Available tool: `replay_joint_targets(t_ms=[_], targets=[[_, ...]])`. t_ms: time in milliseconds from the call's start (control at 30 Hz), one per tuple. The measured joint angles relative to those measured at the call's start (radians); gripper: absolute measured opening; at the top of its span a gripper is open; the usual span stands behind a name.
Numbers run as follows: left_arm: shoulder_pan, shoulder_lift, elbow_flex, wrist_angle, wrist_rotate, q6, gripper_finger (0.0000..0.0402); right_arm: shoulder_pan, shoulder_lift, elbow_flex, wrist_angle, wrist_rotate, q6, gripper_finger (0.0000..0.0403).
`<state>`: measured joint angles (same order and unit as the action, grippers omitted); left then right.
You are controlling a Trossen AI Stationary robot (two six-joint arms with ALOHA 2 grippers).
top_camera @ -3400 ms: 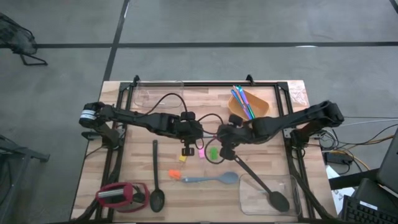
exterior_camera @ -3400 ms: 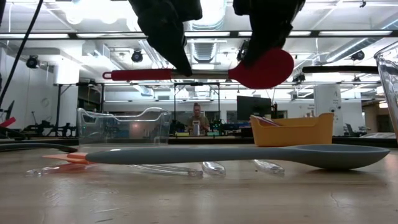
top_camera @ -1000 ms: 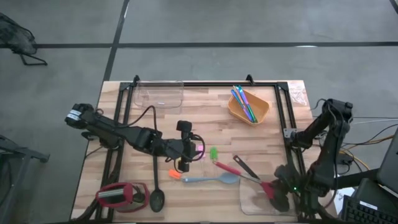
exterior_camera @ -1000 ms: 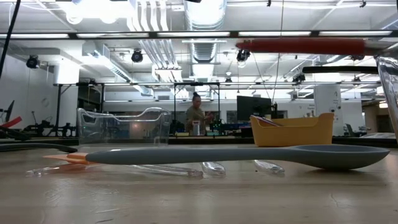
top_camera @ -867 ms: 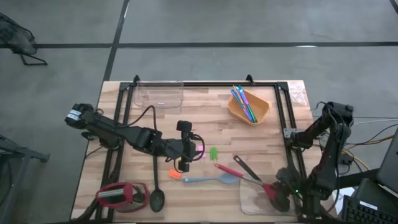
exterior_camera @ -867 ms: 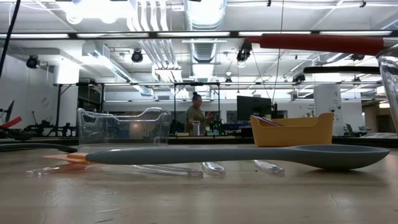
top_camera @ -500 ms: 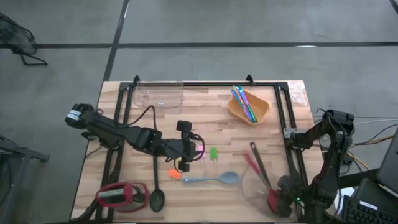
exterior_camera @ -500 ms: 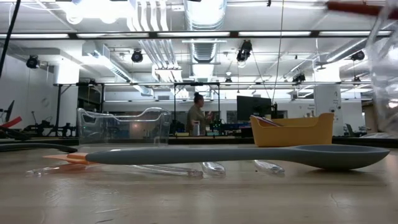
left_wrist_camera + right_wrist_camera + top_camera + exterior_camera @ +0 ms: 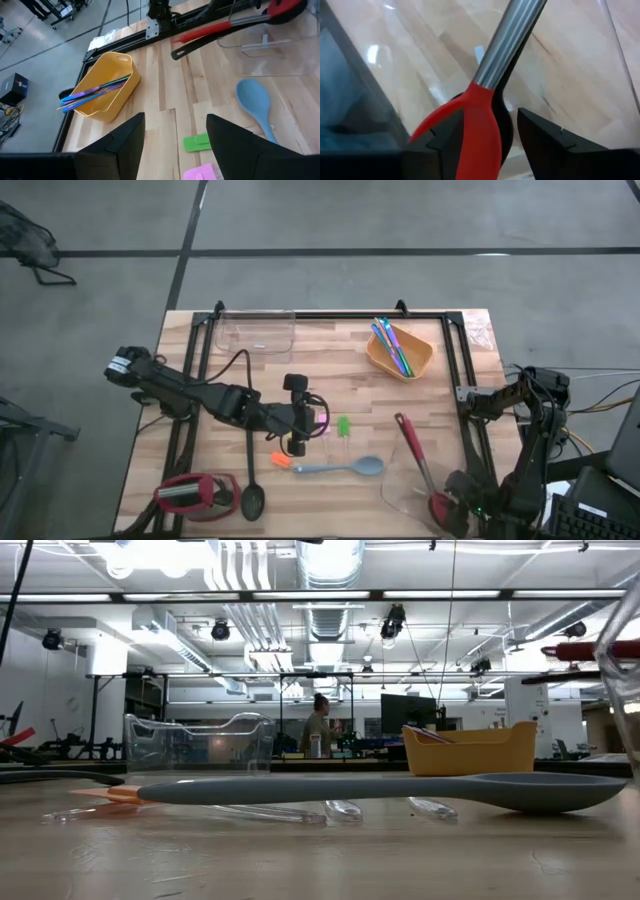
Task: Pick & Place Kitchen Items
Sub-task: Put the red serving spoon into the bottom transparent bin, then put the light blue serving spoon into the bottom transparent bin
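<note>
Right gripper [image 9: 479, 131]: fingers spread, released, over the red-headed steel-shafted spatula [image 9: 414, 463], whose head rests in the clear tub [image 9: 394, 492] at 5 o'clock of the counter [image 9: 330, 380], handle running to 11. Left gripper [image 9: 296, 446]: spread, empty; grey-blue spoon [image 9: 342, 469] just beside, toward 5.

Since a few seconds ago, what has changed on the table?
The right gripper carried the red spatula from mid-table to the clear tub at the near right corner, beside a black spoon, and opened its jaws. The left gripper drew back slightly. The tub and the black spoon shifted; everything else stayed put.
</note>
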<state>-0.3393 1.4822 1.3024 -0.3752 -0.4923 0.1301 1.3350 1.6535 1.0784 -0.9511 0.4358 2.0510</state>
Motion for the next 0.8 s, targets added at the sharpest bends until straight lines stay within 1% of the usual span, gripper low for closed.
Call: replay_joint_targets(t_ms=[200, 400, 533, 700, 800], targets=[[0.0, 0.0, -0.01, 0.001, 0.0, -0.007, 0.0218, 0.0, -0.002, 0.027, -0.057, 0.004, -0.006, 0.0206], [0.0, 0.0, -0.044, 0.005, 0.0, -0.044, 0.0218, -0.005, -0.002, 0.047, -0.138, 0.019, -0.016, 0.0204], [0.0, 0.0, -0.08, -0.003, 0.008, -0.133, 0.0218, -0.018, -0.013, 0.047, -0.179, 0.104, -0.024, 0.0196], [0.0, 0.0, -0.149, 0.036, 0.111, -0.217, 0.0218, -0.048, -0.029, 0.045, -0.206, 0.2, -0.099, 0.0187], [-0.002, 0.013, -0.208, 0.099, 0.137, -0.253, 0.0218, -0.075, -0.042, 0.045, -0.222, 0.261, -0.166, 0.0181]])
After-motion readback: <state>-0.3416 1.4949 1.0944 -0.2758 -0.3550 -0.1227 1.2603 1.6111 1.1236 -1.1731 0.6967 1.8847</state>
